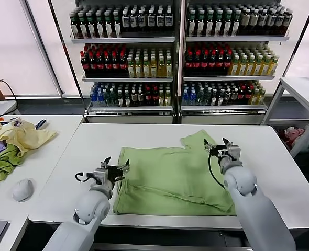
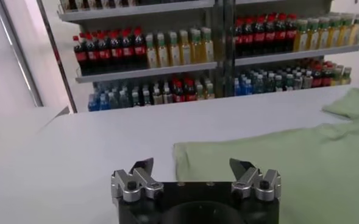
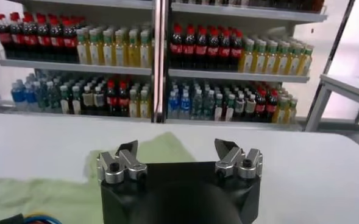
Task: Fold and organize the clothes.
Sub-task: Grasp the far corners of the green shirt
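**Both tools spread over the shirt**

The left tool [image 1: 116, 171] hangs with fingers apart and empty at the left edge of the green shirt [image 1: 170, 178]. The right tool [image 1: 221, 147] is likewise spread and empty, by the sleeve. The shirt lies partly folded on the white table [image 1: 144, 137], before the bottle shelves [image 1: 178, 52].
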`<move>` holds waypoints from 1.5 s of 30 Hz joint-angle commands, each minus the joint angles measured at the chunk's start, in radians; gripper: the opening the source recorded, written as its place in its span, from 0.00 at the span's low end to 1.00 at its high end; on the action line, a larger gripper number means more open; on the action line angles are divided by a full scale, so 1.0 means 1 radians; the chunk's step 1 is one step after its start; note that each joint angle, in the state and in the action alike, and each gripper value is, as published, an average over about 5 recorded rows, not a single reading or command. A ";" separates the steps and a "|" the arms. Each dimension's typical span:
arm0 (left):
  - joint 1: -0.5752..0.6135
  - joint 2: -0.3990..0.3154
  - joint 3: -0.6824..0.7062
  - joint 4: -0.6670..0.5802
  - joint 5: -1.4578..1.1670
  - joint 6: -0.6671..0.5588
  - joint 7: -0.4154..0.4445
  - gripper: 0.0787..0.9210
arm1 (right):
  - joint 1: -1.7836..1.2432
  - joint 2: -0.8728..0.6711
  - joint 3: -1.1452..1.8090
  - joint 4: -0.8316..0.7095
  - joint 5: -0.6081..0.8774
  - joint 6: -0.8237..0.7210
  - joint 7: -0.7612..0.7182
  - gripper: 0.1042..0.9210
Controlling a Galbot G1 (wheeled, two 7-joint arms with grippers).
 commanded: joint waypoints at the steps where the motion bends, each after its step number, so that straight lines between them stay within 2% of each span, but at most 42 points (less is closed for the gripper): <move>1: -0.243 -0.032 0.062 0.309 -0.011 -0.015 0.003 0.88 | 0.239 0.083 -0.061 -0.346 -0.046 0.003 -0.013 0.88; 11: -0.318 -0.076 0.069 0.431 -0.058 -0.002 0.017 0.88 | 0.304 0.155 -0.041 -0.510 -0.059 -0.004 -0.034 0.88; 21: -0.312 -0.092 0.077 0.435 -0.119 0.021 0.019 0.88 | 0.295 0.168 -0.028 -0.558 -0.075 -0.015 -0.048 0.88; 24: -0.313 -0.096 0.079 0.438 -0.139 0.026 0.024 0.83 | 0.291 0.166 -0.027 -0.560 -0.068 -0.019 -0.051 0.86; 27: -0.310 -0.096 0.080 0.438 -0.155 0.035 0.028 0.74 | 0.281 0.164 -0.030 -0.555 -0.059 -0.021 -0.054 0.79; 40: -0.276 -0.088 0.077 0.399 -0.225 0.045 0.064 0.31 | 0.257 0.152 -0.043 -0.519 -0.055 -0.031 -0.080 0.33; 45: -0.246 -0.072 0.065 0.323 -0.262 0.014 0.064 0.13 | 0.233 0.130 -0.040 -0.454 -0.022 -0.025 -0.088 0.16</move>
